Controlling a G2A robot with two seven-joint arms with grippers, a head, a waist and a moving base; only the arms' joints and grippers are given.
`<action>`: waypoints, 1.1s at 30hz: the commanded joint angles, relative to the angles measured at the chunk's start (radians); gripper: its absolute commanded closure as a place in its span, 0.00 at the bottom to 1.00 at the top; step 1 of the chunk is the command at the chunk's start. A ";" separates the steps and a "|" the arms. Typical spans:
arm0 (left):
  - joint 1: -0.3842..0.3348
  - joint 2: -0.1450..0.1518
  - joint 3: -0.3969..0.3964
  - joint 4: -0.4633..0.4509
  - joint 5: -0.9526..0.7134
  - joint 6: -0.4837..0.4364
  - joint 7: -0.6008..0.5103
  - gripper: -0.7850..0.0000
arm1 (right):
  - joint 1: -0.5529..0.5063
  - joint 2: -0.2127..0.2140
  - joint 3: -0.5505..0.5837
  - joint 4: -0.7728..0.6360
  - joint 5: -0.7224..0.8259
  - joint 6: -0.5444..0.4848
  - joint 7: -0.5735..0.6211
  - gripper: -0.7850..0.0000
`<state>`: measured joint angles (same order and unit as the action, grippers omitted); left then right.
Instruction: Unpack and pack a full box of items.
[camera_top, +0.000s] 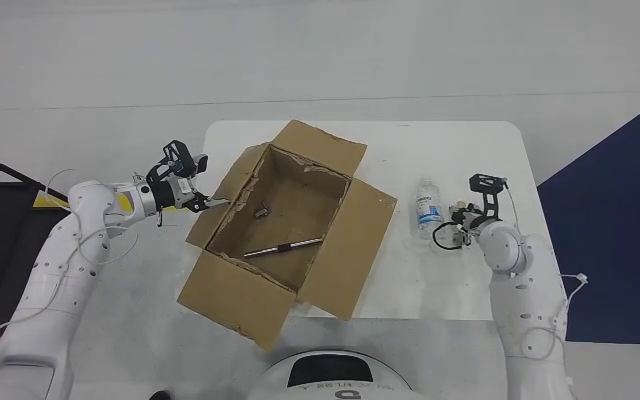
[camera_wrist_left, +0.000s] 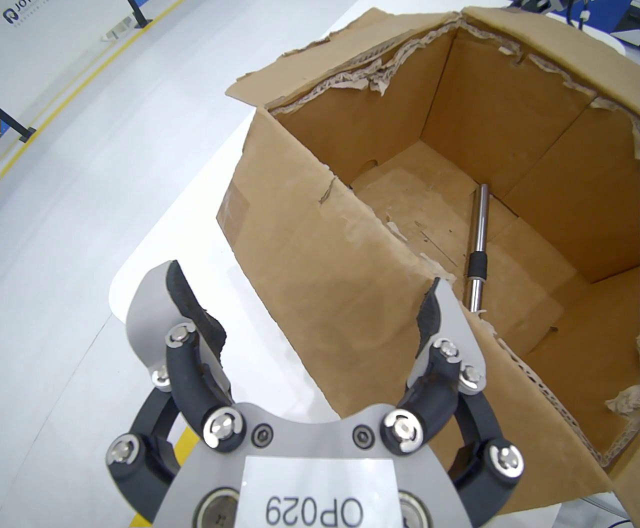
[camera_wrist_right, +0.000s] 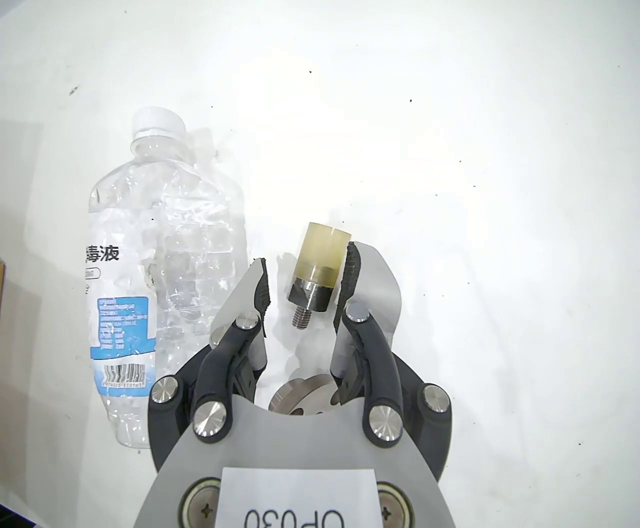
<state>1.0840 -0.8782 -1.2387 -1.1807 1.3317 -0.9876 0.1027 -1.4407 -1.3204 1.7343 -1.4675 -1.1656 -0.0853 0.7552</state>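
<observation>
Closest in, the right gripper (camera_wrist_right: 306, 265) sits low over the white table (camera_wrist_right: 450, 150), its jaws narrowly parted astride a small yellow-capped threaded stud (camera_wrist_right: 320, 262). One pad looks to touch the cap; the other stands just clear. The stud lies on its side near the table's right edge, so I'd worry it rolls or squirts out if the pads meet it unevenly. It could then knock the clear plastic bottle (camera_wrist_right: 150, 280) lying just to its left. That bottle is round and light, and a nudge might send it rolling toward the cardboard box (camera_top: 340, 255) on the left part of the table.

Over on the left, the left gripper (camera_wrist_left: 304, 280) hangs wide open and empty just outside the box's left wall, one fingertip close to the torn rim. A dip from there could snag the ragged cardboard, drag the whole box, or fold a flap inward.

Inside, a slim metal rod (camera_wrist_left: 479, 225) lies flat toward the near side of the floor. A small dark piece (camera_top: 262, 210), too small to name, rests farther back. Both sit deep, so a wrist reaching in may foul the tall walls.
</observation>
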 joint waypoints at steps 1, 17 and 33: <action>0.000 0.000 0.000 0.000 0.000 0.000 0.000 0.00 | -0.009 0.000 0.001 -0.015 0.015 -0.001 -0.015 0.61; 0.000 0.000 0.000 0.000 0.000 0.000 0.000 0.00 | -0.202 -0.008 -0.078 -0.411 0.103 -0.048 -0.242 0.00; 0.000 0.000 0.000 0.000 0.000 0.000 0.000 0.00 | -0.163 -0.011 -0.291 -0.496 0.086 -0.234 -0.286 0.00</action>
<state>1.0840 -0.8782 -1.2387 -1.1807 1.3317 -0.9876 0.1027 -1.6177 -1.3307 1.4789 -1.9606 -1.0740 -0.3131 0.4613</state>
